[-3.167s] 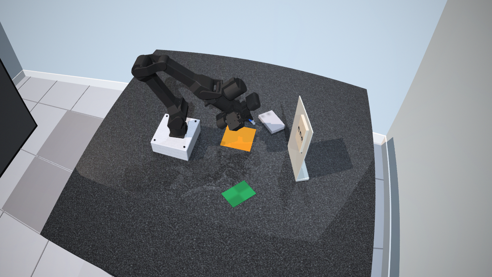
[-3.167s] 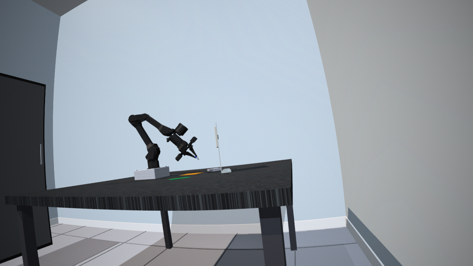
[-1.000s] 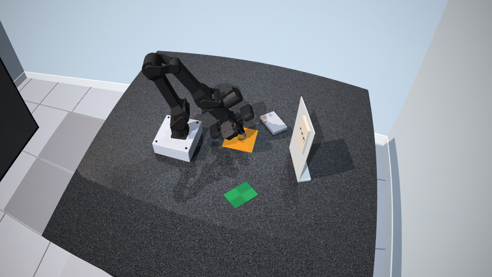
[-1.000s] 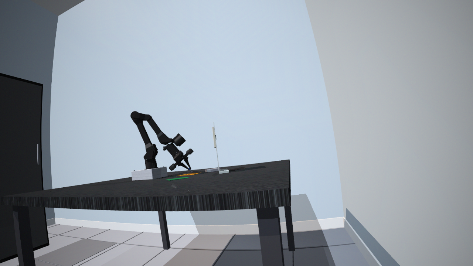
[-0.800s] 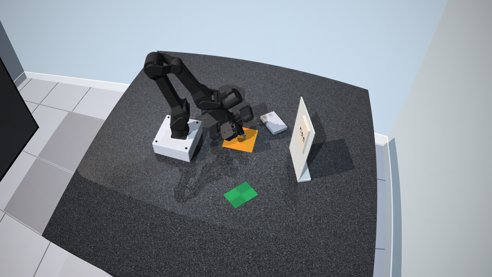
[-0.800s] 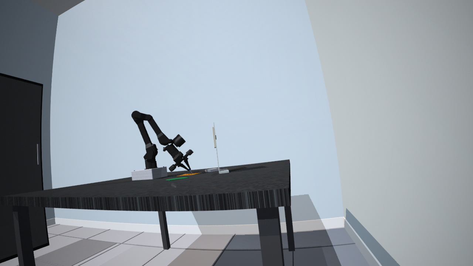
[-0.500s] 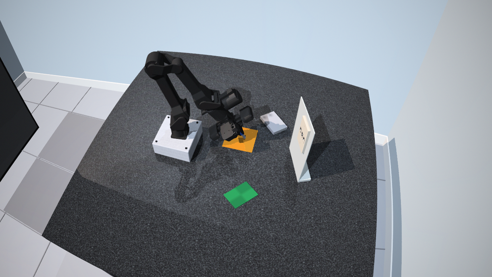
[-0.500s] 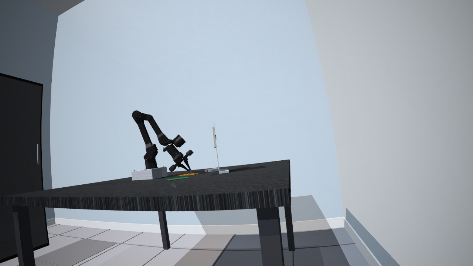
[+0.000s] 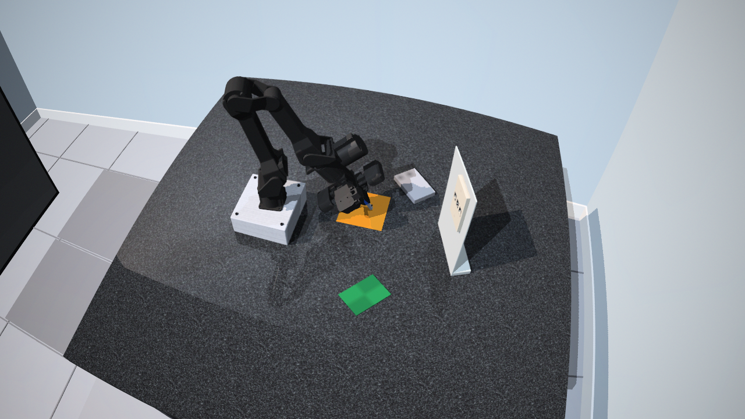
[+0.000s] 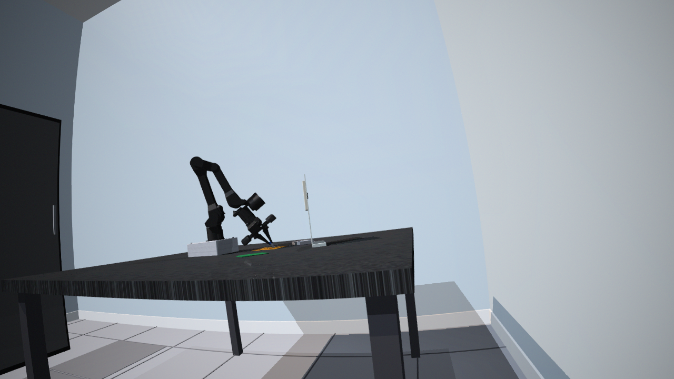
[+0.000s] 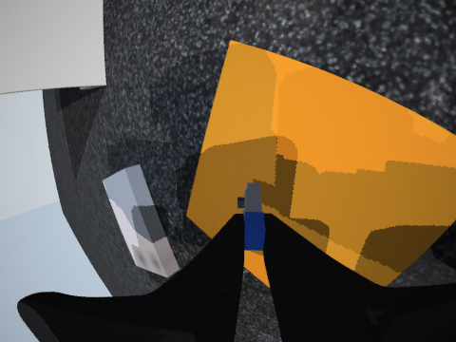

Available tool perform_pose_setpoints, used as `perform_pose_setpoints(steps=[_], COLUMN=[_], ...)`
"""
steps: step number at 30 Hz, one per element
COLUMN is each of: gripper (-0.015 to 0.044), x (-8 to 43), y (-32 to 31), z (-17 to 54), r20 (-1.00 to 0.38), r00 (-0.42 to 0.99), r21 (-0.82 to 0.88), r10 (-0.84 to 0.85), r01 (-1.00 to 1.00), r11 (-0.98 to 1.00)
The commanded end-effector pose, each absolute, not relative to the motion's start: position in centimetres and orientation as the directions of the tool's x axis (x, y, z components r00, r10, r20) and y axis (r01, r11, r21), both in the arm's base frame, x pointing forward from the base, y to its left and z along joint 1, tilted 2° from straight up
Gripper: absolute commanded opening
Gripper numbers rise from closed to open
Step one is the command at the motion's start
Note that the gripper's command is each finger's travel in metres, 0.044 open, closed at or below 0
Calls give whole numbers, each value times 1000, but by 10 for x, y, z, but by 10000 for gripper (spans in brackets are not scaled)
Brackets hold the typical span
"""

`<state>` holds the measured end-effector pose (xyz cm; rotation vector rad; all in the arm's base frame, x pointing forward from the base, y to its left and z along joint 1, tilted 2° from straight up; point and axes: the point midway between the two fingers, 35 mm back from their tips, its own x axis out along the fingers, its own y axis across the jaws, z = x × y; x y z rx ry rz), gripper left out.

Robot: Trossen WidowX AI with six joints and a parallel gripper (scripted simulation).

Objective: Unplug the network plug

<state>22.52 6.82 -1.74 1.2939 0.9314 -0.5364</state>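
Observation:
My gripper (image 11: 252, 222) (image 9: 366, 201) (image 10: 270, 243) is shut on the network plug (image 11: 254, 233) (image 9: 369, 205), a blue body with a grey front end. A small dark piece sticks out at the plug's left side in the wrist view. The plug is over the orange square (image 11: 332, 114) (image 9: 359, 223) (image 10: 283, 247), low and close to the table; whether it touches cannot be told. The upright white panel (image 9: 451, 229) (image 10: 309, 223) (image 11: 47, 43) stands apart to the right in the top view, with a beige socket block (image 9: 462, 205) (image 10: 305, 195) on it.
A green square (image 9: 364, 294) (image 10: 252, 255) lies nearer the front of the table. A low whitish block (image 9: 415, 185) (image 11: 138, 223) (image 10: 301, 242) lies between the orange square and the panel. The arm stands on a white base box (image 9: 260, 224) (image 10: 202, 249).

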Motion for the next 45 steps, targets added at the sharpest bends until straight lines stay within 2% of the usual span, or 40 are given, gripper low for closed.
perform_pose_setpoints(steps=[1, 6, 12, 45], gripper=[0, 0, 156, 156], x=[225, 225, 225, 218], y=[68, 68, 68, 64], z=[-17, -17, -17, -5], r20=[-823, -823, -823, -825], r00=[546, 546, 546, 544], r21=[568, 568, 568, 565], r10=[156, 156, 156, 153], r01=[790, 790, 790, 792], r11=[230, 230, 230, 229])
